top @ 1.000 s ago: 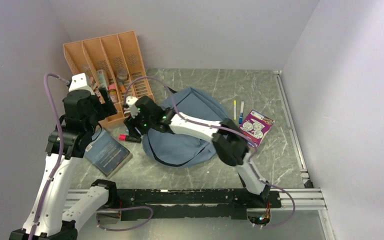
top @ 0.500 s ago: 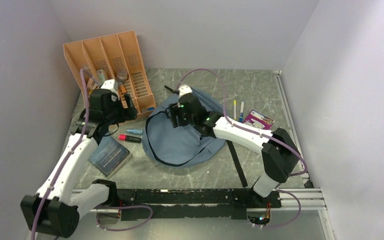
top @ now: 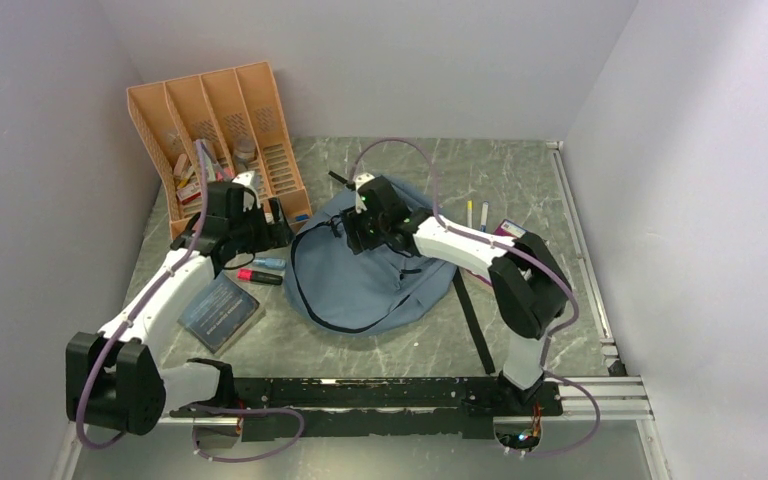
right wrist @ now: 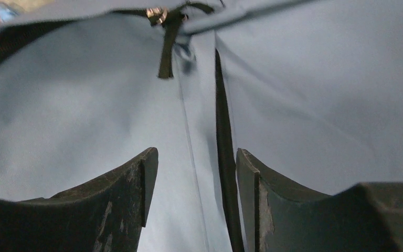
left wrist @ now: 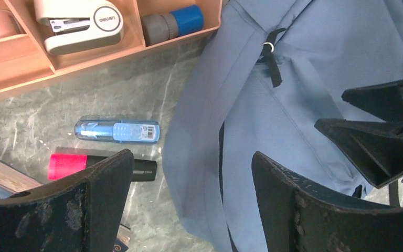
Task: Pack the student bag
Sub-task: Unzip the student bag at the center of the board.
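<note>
Bench, near to far.

- Student bag (top: 370, 285) lies flat mid-bench, between the two arms. Its long axis seems to run diagonally, near-left to far-right. A dark zip (top: 305, 300) curves round its near-left edge, and a black strap (top: 472, 325) trails off near-right. I cannot tell which end is the top.
- Left hand (left wrist: 191, 173) is wide open and holds nothing. It hovers over the bag's left edge, just beside a pink highlighter (left wrist: 65, 164) and a blue tube (left wrist: 116, 131).
- Right hand (right wrist: 195, 157) is open and empty, low over the fabric, with the zip line between its fingers and the pull tab (right wrist: 164, 47) just ahead.
- Judgement: this is the unzipping step. Close on the tab itself, not on cloth, then pull along the zip while the left hand pins the edge so the bag doesn't drag.
</note>
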